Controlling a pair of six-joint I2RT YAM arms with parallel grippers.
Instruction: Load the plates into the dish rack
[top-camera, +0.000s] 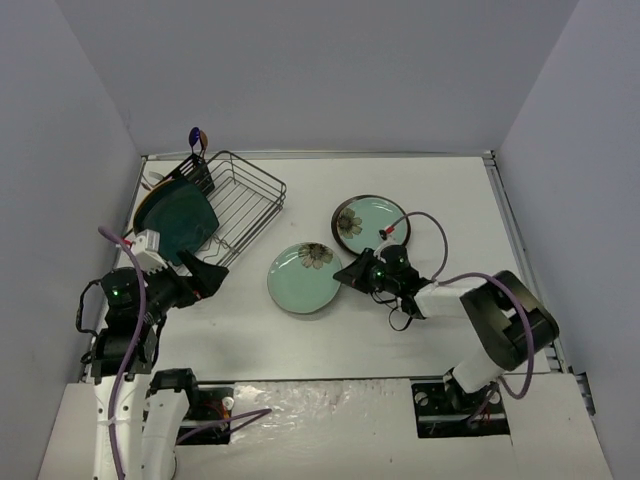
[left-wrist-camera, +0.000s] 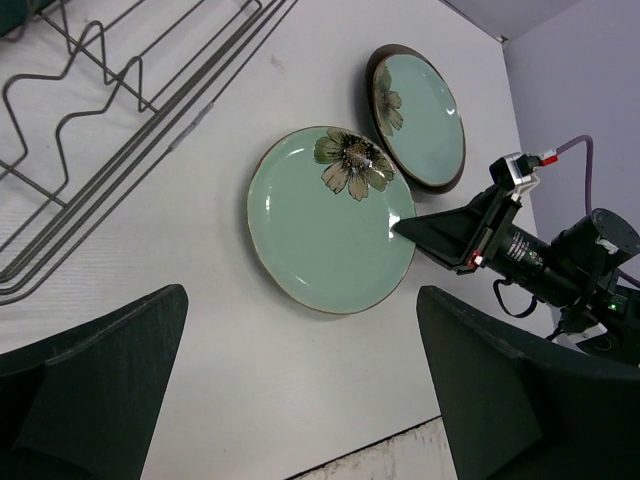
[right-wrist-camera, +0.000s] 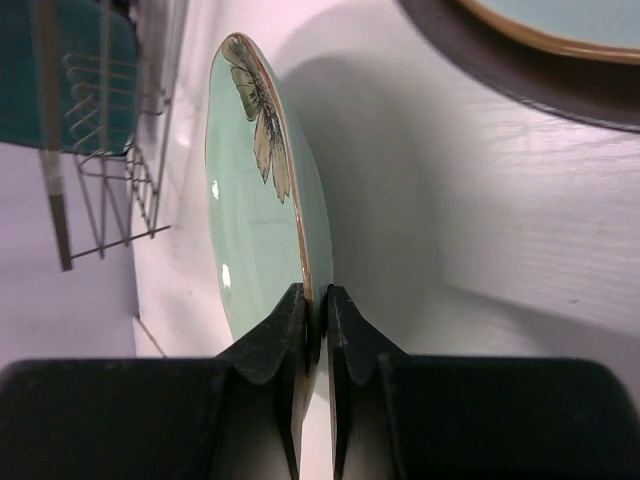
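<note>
A white desk (top-camera: 400, 330) is lying between pale grey walls, and we are judging the job only partly done; the dish rack (top-camera: 245, 195), at the upper left of the top view, is holding at least one dark teal plate (top-camera: 178, 222); two flowered plates are lying outside it. The pale green plate (top-camera: 304, 278) is sitting mid-desk, the dark-rimmed plate (top-camera: 372, 222) just to its upper right. The right arm is reaching low toward frame left; the right end effector (top-camera: 352, 272) is clenching the pale green plate's right rim; the left end effector (top-camera: 205, 272) is hanging released beside the rack's lower edge, holding nothing.
</note>
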